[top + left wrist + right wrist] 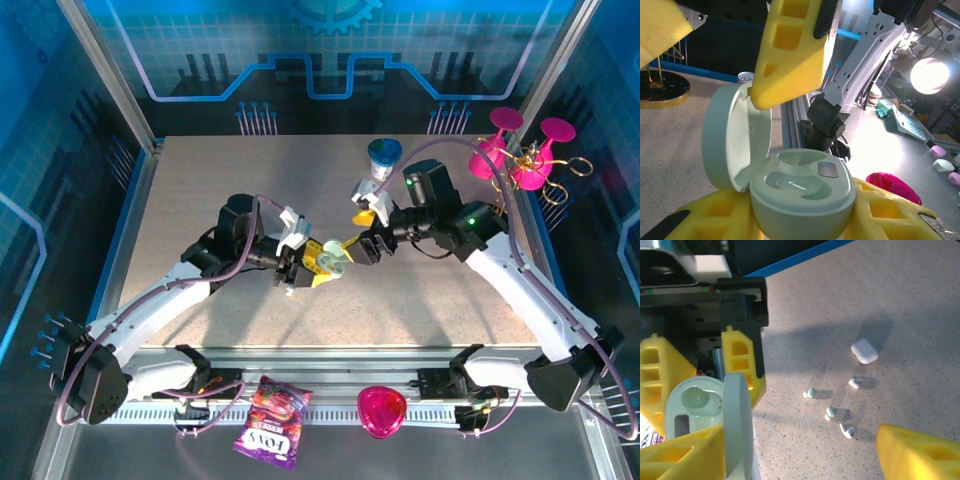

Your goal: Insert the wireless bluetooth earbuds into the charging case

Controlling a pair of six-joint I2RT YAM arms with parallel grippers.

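A pale green charging case [802,192] sits clamped between the yellow fingers of my left gripper [802,220], held above the table [200,200] with its lid [732,135] swung open. Both wells inside look bare. My right gripper [800,440] is open, its fingers far apart. One of its fingers [790,50] rests against the lid's edge. On the table below lie several wireless bluetooth earbuds: two pale green ones [810,392] [830,412] and two white stemmed ones [855,382] [847,431]. From above, the two grippers [318,262] [362,243] meet at mid-table.
A shut white case [864,350] lies beyond the earbuds. A blue-capped cup [384,155] stands at the back, pink goblets on a gold stand [520,150] at back right. A purple candy bag [272,420] and a pink heart-shaped box [382,410] lie on the front rail.
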